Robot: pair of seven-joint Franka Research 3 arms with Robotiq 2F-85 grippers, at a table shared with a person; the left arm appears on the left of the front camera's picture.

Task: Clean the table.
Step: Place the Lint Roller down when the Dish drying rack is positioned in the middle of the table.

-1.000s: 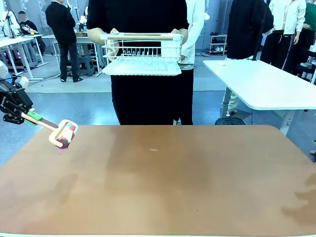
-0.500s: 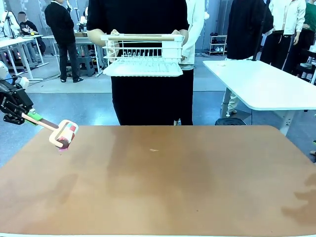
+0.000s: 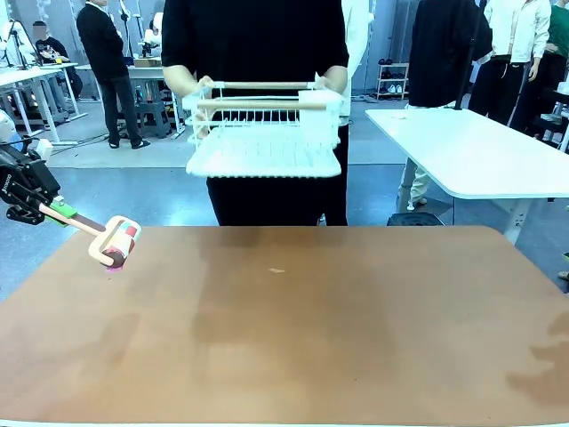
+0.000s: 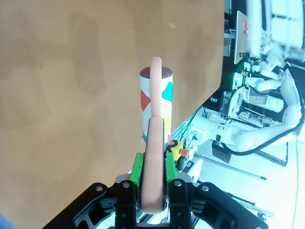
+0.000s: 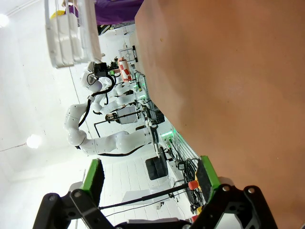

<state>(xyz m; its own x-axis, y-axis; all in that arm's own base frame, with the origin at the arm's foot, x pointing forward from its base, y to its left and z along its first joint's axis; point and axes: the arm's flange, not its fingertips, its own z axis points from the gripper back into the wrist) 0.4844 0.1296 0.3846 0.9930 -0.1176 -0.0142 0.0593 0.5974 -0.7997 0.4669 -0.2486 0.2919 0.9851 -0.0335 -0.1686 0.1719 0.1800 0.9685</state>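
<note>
The reddish-brown table lies bare apart from a small pale speck near its far middle. My left gripper hovers off the table's far left corner, shut on the tan handle of a lint roller, whose head hangs just above the table top. In the left wrist view the green pads clamp the handle, and the roller, with its coloured patches, points out over the table. My right gripper is open with nothing between its fingers, above the table.
A person in black stands at the far edge holding a white wire dish rack with wooden bars above the table. A white table stands at the back right. Other people stand farther off.
The person has lowered the dish rack and brought it closer to the table's far edge. My left gripper and the roller have stayed where they were.
</note>
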